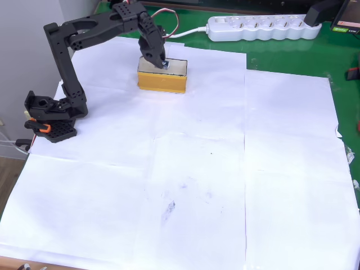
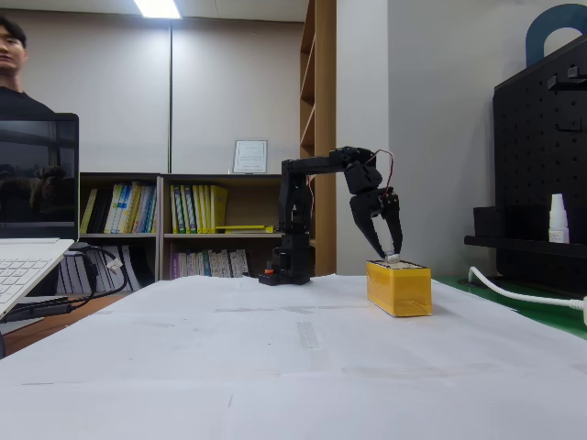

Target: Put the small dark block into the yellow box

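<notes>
The yellow box (image 1: 162, 81) stands on the white paper at the back of the table in the overhead view; its orange-yellow side faces the camera in the fixed view (image 2: 400, 289). My black gripper (image 1: 165, 63) points down over the box's opening, its tips just at the rim (image 2: 392, 255). Between the fingertips sits the small dark block (image 1: 166, 65), showing as a tiny piece with a white face (image 2: 393, 259) right above the box's top edge. The fingers close in on it.
The arm's base (image 1: 50, 115) sits at the paper's left edge. A white power strip (image 1: 261, 27) lies on the green mat behind. In the fixed view a laptop (image 2: 27, 229) and a person are at left, a black pegboard (image 2: 541, 165) at right.
</notes>
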Tool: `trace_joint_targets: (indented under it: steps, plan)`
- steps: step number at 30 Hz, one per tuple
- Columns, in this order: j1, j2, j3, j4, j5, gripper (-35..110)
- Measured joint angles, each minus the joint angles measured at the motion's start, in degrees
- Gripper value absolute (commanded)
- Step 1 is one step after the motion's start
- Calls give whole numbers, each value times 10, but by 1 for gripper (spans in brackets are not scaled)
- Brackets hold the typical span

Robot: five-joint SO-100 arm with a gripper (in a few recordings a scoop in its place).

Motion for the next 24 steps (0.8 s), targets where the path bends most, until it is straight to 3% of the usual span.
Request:
trace_joint_targets:
  steps: [5, 13, 20, 24]
  plan:
    - [2, 0, -9, 0, -11, 36]
    - [9, -60, 2, 4, -30, 36]
    - [55, -207, 60, 75, -98, 35]
    - [104, -337, -41, 54, -153, 17]
